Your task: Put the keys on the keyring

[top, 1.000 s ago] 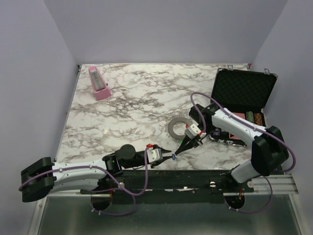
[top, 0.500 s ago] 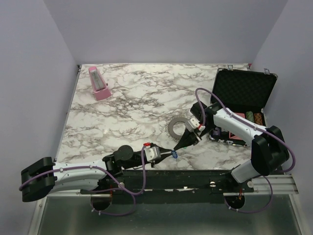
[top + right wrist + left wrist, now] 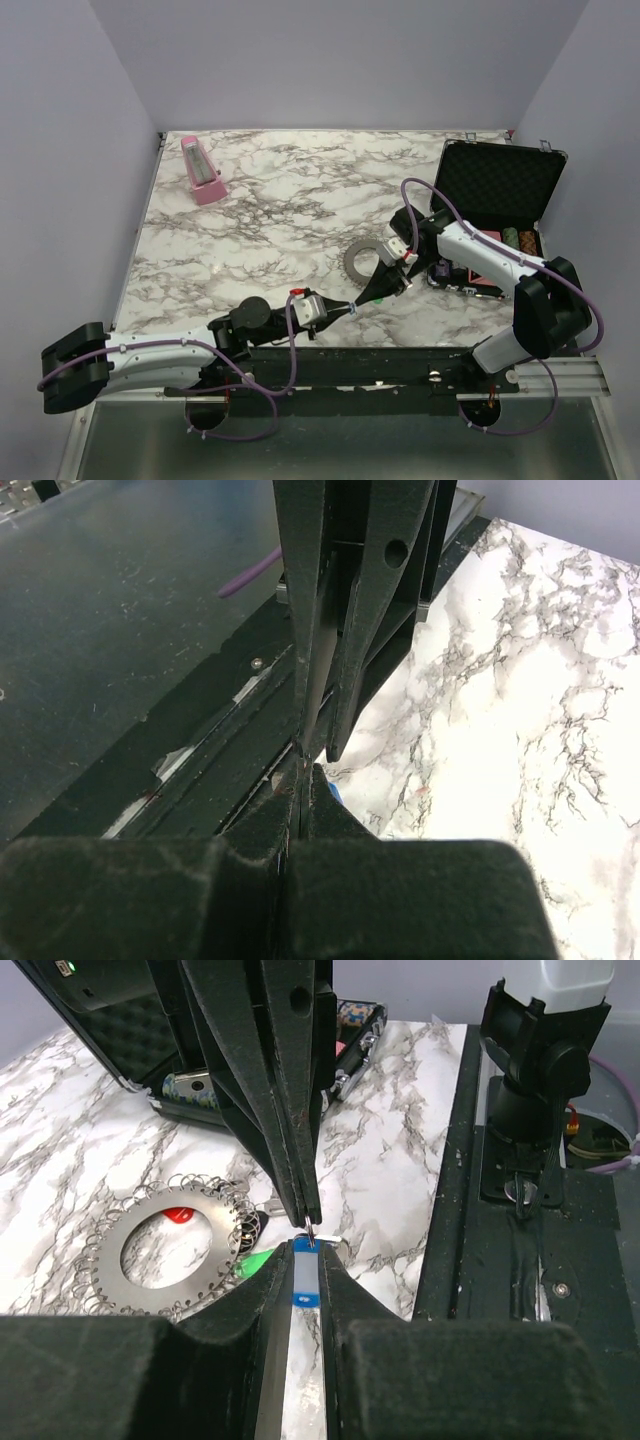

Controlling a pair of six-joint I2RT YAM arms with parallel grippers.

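Note:
The keyring point(image 3: 362, 262) lies flat on the marble; in the left wrist view point(image 3: 165, 1255) a red key point(image 3: 178, 1215), a black key point(image 3: 250, 1226) and a green key point(image 3: 256, 1260) lie at its hole and toothed rim. My left gripper point(image 3: 350, 311) is shut on the blue key point(image 3: 305, 1272), just off the ring's near side. My right gripper point(image 3: 368, 298) reaches in nearly level from the back right, and its shut fingertips point(image 3: 310, 1218) pinch a tiny silver piece at the blue key's far end. In the right wrist view the jaws are pressed together with a blue speck point(image 3: 335, 795) beside them.
An open black case point(image 3: 497, 190) with stacked chips point(image 3: 520, 240) stands at the right, just behind the right arm. A pink wedge-shaped object point(image 3: 203, 171) stands at the far left. The black base rail point(image 3: 400, 365) runs along the near table edge, just below the grippers.
The left gripper has moved slightly up and left with the blue key. The right gripper's tips have closed in on the key's end, so the two grippers now meet.

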